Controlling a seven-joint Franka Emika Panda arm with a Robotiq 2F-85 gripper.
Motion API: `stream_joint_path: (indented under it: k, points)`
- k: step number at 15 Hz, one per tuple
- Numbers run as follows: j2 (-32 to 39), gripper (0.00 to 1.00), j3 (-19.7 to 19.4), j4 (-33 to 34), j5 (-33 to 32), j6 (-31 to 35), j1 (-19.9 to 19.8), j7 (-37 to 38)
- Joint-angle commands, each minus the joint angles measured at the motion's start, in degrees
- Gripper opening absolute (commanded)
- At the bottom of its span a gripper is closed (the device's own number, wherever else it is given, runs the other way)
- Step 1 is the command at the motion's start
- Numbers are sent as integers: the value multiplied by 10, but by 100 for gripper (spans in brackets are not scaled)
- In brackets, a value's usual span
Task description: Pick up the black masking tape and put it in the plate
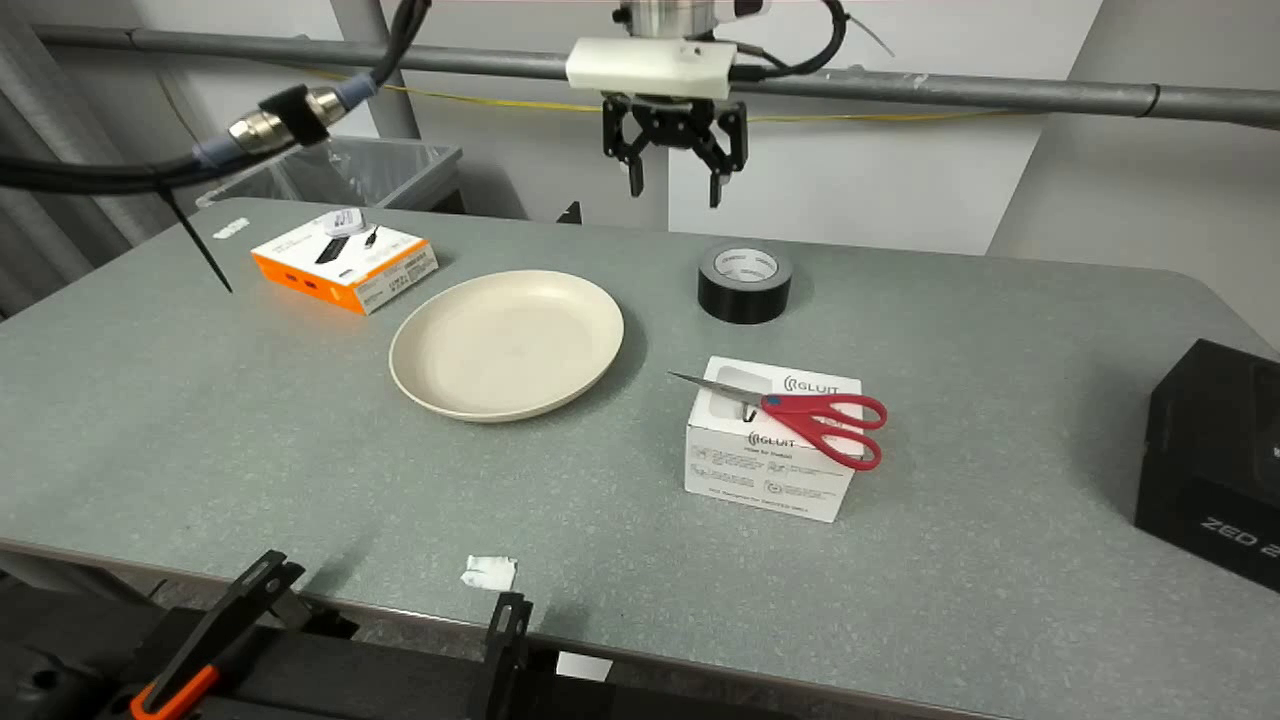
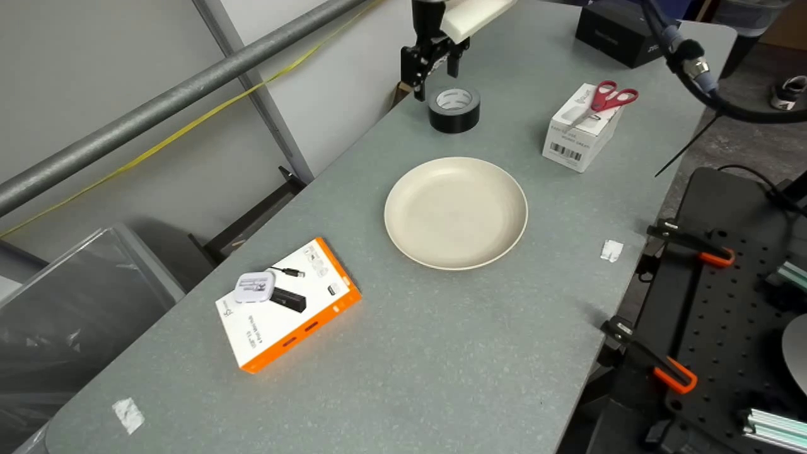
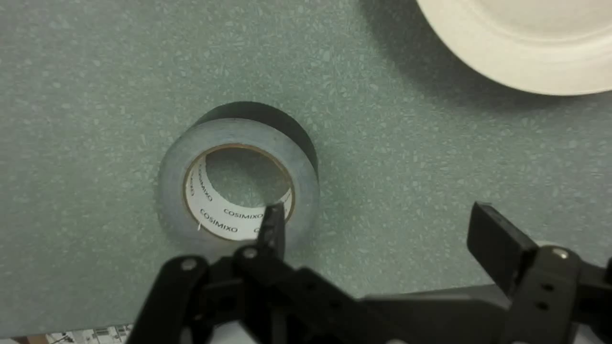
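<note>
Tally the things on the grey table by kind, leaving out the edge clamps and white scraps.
Boxes: 3 (orange-and-white box, white box, black box)
Tape rolls: 1 (black masking tape)
Plates: 1 (cream plate)
Scissors: 1 (red-handled scissors, atop the white box)
Other: 1 (small white object, atop the orange-and-white box)
Total: 7

"COSIMIXO" inside black tape (image 3: 224, 220), "GLUIT" on white box (image 1: 768, 465), "ZED 2" on black box (image 1: 1205, 460).

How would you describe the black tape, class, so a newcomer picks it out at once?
In an exterior view, find the grey table, then its wide cream plate. Right of that, behind the white box under red scissors, lies the black tape. Unlike plate and box, it's a short black ring with a hollow centre.
</note>
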Motion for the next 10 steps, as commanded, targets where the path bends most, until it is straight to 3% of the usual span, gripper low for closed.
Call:
stream_joint_path:
  k: [1, 6, 10]
  points:
    - [99, 100, 8, 104, -11, -5, -11, 43]
    - [165, 100, 6, 183, -8, -20, -18, 68]
    - [186, 100, 12, 209, -2, -35, -31, 72]
